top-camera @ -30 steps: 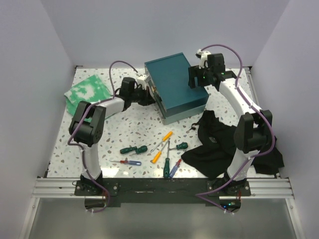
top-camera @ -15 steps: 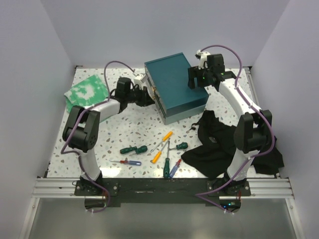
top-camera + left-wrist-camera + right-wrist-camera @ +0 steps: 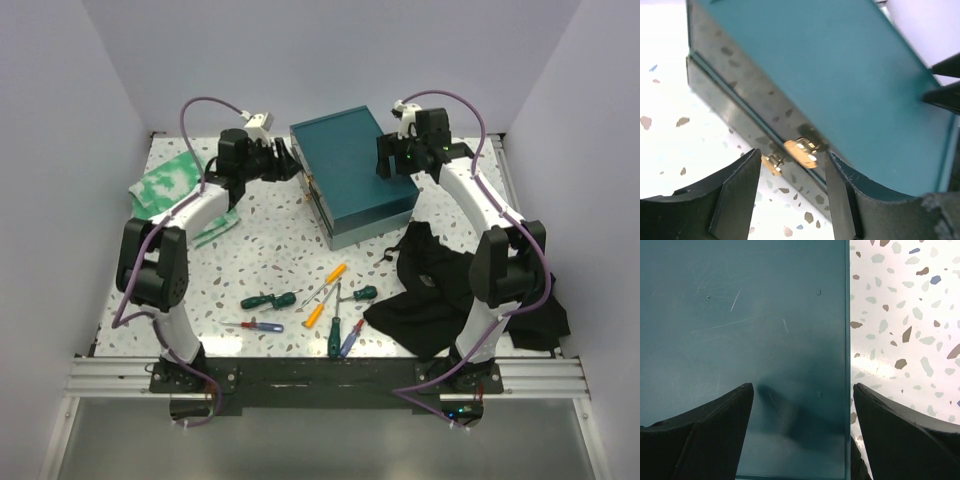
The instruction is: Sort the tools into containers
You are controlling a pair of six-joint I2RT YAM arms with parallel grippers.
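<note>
The dark-teal box (image 3: 352,175) stands shut at the back middle of the table. My left gripper (image 3: 282,161) is open just off the box's left side. In the left wrist view its jaws (image 3: 792,172) frame a brass latch (image 3: 801,152) on the box wall (image 3: 740,95) without touching it. My right gripper (image 3: 391,160) hovers open over the teal lid (image 3: 740,315), close to its right edge, with nothing between its fingers (image 3: 705,435). Several screwdrivers lie loose at the front middle: green-handled (image 3: 262,300), orange-handled (image 3: 334,273) and red-and-blue (image 3: 258,325).
A green-and-white cloth (image 3: 168,185) lies at the back left beside the left arm. A crumpled black cloth (image 3: 440,290) covers the right front of the table around the right arm's base. White walls close in the back and both sides.
My left gripper has opened and drawn back and up from the box's left side as the left arm swung toward the rear. The right arm and the tools have not moved.
</note>
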